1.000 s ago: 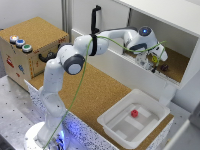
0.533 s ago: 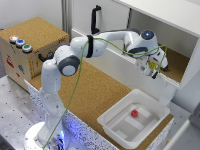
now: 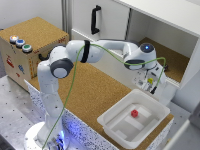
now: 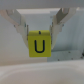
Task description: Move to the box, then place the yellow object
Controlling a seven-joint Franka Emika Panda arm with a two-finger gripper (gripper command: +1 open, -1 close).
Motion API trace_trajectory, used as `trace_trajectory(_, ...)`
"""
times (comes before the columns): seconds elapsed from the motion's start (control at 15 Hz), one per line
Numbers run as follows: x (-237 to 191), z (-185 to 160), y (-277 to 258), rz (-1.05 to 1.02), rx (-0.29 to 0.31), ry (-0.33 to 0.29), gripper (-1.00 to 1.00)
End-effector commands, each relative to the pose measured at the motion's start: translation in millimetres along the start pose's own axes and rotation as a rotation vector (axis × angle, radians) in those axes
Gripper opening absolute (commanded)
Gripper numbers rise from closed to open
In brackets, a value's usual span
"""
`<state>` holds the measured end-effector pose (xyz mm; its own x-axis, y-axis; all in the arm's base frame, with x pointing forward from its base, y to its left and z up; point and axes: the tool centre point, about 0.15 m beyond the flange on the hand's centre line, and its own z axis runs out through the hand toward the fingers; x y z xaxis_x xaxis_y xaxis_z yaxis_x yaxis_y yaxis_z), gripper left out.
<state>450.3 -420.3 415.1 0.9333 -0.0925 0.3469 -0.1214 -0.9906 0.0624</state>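
Note:
My gripper (image 3: 150,84) hangs just beyond the far rim of the box (image 3: 108,120), a shallow white tray at the front of the cork table. It is shut on the yellow object (image 4: 39,45), a small yellow cube marked with a dark "U", pinched between the two fingers (image 4: 21,26). In the exterior view the cube shows only as a yellow speck (image 3: 149,80) at the fingertips. Under the cube in the wrist view lies a pale surface (image 4: 45,71) that may be the tray's rim. A small red block (image 3: 134,113) lies inside the box.
A cork-clad crate (image 3: 30,55) with coloured buttons stands at the exterior view's left. Behind the arm is a white cabinet with an open cork-floored shelf (image 3: 172,62) and a black handle (image 3: 95,20). The cabinet's lower edge is close to the gripper.
The gripper has come out of the cabinet shelf and dropped toward the white tray, carrying the yellow cube with it. The red block has not moved.

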Motion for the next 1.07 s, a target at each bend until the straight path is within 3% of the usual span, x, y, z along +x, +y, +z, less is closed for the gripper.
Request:
trace_trajectory(0.0, -61.4, 61.4, 20.7, -0.022, -0.098, 0.091, -1.00)
trace_trajectory(0.33, -83.8, 112.4, 33.0, -0.071, -0.156, 0.031, -1.00)
trace_trajectory(0.6, -94.1, 139.8, 37.5, -0.091, -0.155, -0.036, -1.00)
trace_trajectory(0.73, -95.1, 155.6, 41.0, -0.044, -0.104, -0.111, -1.00)
trace_trajectory(1.0, -96.1, 163.1, 39.9, -0.067, -0.110, -0.129, -1.00)
